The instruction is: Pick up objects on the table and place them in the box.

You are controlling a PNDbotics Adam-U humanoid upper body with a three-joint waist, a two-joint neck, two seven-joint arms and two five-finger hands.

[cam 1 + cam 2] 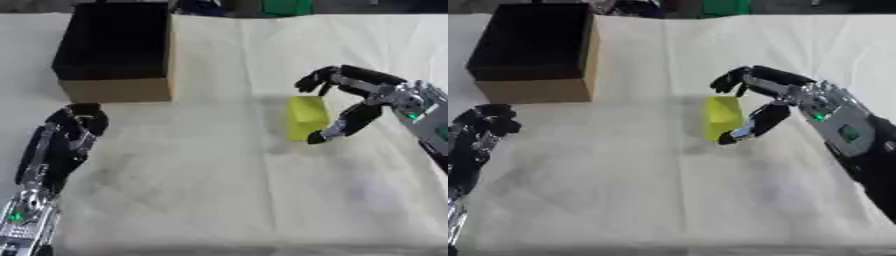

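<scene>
An upright yellow block (305, 118) stands on the white cloth right of centre. My right hand (798, 95) comes in from the right and brackets the block. Its fingers (317, 79) arch just above and behind the block's top, and its thumb (343, 125) reaches down beside the block's lower right corner. The hand is open and the block rests on the cloth. A cardboard box (118, 90) with a dark inside sits at the far left, open side up. Low on the left, my left hand (74, 127) holds nothing, its fingers relaxed and slightly bent.
A white cloth (219, 200) with creases covers the whole table. Dark and green things (284, 7) lie beyond the table's far edge. Bare cloth stretches between the block and the box, and across the front of the table.
</scene>
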